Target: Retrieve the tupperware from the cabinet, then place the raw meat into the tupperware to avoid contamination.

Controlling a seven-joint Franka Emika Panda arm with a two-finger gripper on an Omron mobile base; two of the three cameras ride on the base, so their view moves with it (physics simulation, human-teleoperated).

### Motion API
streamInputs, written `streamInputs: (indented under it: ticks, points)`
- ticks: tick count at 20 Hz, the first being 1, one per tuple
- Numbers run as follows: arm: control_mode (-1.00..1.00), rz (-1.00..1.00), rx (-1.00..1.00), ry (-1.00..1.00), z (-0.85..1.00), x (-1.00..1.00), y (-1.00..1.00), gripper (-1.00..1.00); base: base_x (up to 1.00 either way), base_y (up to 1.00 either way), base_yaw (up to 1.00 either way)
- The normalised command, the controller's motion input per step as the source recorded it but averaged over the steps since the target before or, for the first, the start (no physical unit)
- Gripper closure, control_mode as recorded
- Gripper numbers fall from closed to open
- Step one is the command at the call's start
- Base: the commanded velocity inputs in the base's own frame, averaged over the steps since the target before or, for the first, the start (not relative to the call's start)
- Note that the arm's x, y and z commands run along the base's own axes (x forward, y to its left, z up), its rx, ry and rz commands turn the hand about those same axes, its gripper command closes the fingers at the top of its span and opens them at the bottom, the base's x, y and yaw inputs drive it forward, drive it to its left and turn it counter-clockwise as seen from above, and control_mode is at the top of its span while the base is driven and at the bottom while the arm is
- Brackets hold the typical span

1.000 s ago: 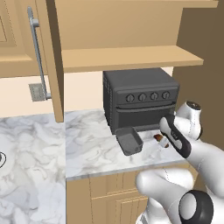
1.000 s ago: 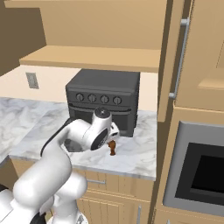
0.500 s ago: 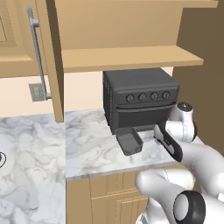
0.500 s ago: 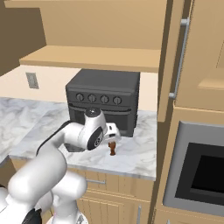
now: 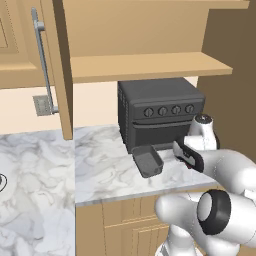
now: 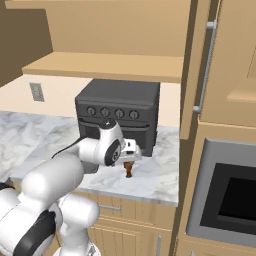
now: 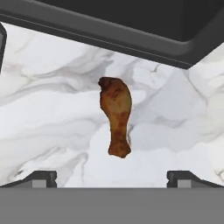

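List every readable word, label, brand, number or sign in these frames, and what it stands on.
None can be read.
Toaster oven: four knobs on the front panel, no legible markings beside them.
Wall outlet: plain plate, no text.
Tupperware, raw meat, cabinet and marble counter: no labels.

1 tub [image 5: 147,161] | 1 drumstick [image 7: 116,114] | 1 toaster oven [image 5: 157,112] w/ 4 knobs | 1 wall outlet [image 5: 42,105] | 1 built-in oven [image 6: 227,196] | 1 open shelf [image 5: 145,66]

The arm reaches low and forward — hand [image 7: 112,177] pointing down, fingers spread wide
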Motion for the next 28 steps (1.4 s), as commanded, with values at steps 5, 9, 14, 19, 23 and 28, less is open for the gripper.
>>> streamInputs:
  ticks: [5, 9, 14, 19, 23, 28]
  points:
    - [-1.0, -0.02, 0.04, 0.03, -0.1, 0.08, -0.1, -1.0, 0.0, 0.0, 0.0]
    - [-1.0, 0.0, 0.04, 0.04, -0.18, 0.08, -0.11, -1.0, 0.0, 0.0, 0.0]
    - [-1.0, 0.0, 0.02, 0.0, -0.19, 0.06, -0.02, -1.0, 0.0, 0.0, 0.0]
    - [-1.0, 0.0, 0.01, 0.0, -0.24, 0.09, 0.0, -1.0, 0.0, 0.0, 0.0]
    - [-1.0, -0.01, 0.01, 0.0, -0.24, 0.07, 0.0, -1.0, 0.0, 0.0, 0.0]
    - [-1.0, -0.01, 0.03, 0.0, -0.22, 0.0, 0.0, -1.0, 0.0, 0.0, 0.0]
